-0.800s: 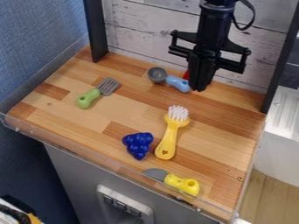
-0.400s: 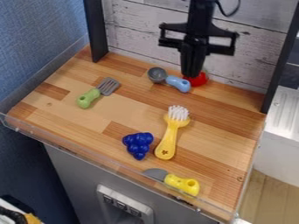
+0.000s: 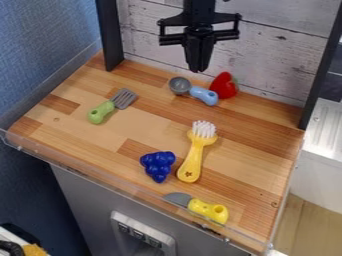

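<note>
Logged near to far: yellow-handled knife (image 3: 208, 209) at near edge; blue grapes (image 3: 158, 165) left of yellow brush (image 3: 193, 155); green-handled spatula (image 3: 112, 106) at left. Seen farther back: blue-handled scoop (image 3: 196, 92), beside red strawberry (image 3: 224, 85). Judged light, stiff, slightly slippery; best held across mid-handle. Empty gripper (image 3: 198, 70) above scoop, fingers together.

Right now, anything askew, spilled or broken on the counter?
Nothing stands out; no visible spill or damage. End effector hangs near the blue-handled scoop and red toy piece. Yellow-handled knife lies right along the front edge, but doesn't look damaged.
</note>
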You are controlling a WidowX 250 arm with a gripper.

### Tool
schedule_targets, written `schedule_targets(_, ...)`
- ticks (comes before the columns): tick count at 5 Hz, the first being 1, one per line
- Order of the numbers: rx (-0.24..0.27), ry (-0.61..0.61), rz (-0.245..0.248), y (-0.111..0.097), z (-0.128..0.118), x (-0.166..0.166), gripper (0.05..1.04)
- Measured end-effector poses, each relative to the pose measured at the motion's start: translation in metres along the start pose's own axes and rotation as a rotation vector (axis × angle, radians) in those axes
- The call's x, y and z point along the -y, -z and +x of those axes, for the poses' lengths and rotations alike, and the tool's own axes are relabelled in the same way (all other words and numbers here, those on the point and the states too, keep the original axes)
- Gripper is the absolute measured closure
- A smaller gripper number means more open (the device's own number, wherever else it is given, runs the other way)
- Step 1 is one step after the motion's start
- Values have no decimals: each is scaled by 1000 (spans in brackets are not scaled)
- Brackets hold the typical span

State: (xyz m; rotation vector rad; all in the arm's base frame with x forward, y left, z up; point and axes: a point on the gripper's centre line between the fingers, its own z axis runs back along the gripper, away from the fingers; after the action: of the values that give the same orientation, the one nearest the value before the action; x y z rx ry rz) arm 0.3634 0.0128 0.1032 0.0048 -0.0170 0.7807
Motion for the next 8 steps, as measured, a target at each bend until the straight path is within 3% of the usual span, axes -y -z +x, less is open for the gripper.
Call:
schedule_targets(1, 5, -198, 1, 0, 5, -4, 1000)
schedule_targets(2, 7, -275, 0, -1, 14, -4, 965)
schedule_targets(3, 2, -228, 5, 0, 19, -2, 795)
schedule_targets(4, -5, -87, 8, 2, 21, 1, 517)
schedule_targets(5, -18, 63, 15, 22, 23, 6, 219)
schedule_targets(6, -15, 137, 4, 37, 23, 12, 83)
schedule_targets(8, -11, 58, -13, 75, 22, 14, 84)
